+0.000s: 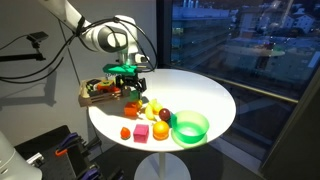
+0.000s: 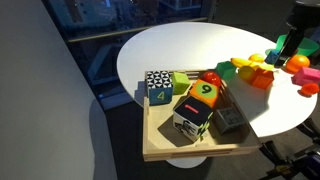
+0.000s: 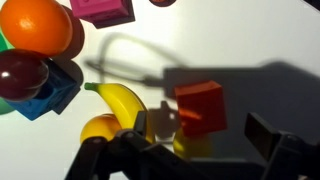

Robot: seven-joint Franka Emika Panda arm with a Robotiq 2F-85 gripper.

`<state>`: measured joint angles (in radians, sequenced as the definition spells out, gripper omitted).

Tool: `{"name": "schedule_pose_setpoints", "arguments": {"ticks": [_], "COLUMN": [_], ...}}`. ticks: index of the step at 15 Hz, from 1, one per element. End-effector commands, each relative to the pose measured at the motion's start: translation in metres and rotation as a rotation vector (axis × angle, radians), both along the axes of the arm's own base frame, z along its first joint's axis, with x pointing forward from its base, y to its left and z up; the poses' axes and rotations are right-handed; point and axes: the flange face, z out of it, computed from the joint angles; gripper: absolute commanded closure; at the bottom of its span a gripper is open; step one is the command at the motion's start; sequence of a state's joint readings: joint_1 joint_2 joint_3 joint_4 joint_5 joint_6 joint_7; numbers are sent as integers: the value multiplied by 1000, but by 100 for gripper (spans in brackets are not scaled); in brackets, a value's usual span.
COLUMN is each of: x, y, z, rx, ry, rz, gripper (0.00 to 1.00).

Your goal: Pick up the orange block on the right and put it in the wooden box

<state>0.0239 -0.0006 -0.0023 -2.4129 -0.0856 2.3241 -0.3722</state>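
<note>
The orange block [image 3: 203, 106] is a small orange-red cube on the white table; it lies between and just ahead of my fingers in the wrist view, with a yellow piece [image 3: 188, 146] next to it. It also shows below my gripper in an exterior view [image 1: 131, 106]. My gripper [image 3: 188, 152] is open and empty and hovers above the block [image 1: 130, 82]. The wooden box [image 2: 160, 148] [image 1: 97, 97] is a low brown crate at the table's edge, holding several printed cubes; it also shows behind the gripper.
Around the block lie a banana [image 3: 125, 100], a blue block [image 3: 50, 97], a dark red ball [image 3: 22, 75], an orange ball [image 3: 40, 25] and a pink cube [image 3: 100, 10]. A green bowl [image 1: 190, 127] stands near the round table's front edge.
</note>
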Motion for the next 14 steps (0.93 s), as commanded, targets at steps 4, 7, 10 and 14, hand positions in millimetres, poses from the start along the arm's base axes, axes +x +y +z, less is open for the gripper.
{"name": "schedule_pose_setpoints", "arguments": {"ticks": [4,7,10,14], "x": [-9,-13,-15,-15], "y": [3,5,5,5], "z": [-13,-20,-26,-30], "rx": [-25,-47,-60,-46], "ry": [1,-5,-15,-1], "rz": [75,100,120,110], "gripper": [0,0,0,0]}}
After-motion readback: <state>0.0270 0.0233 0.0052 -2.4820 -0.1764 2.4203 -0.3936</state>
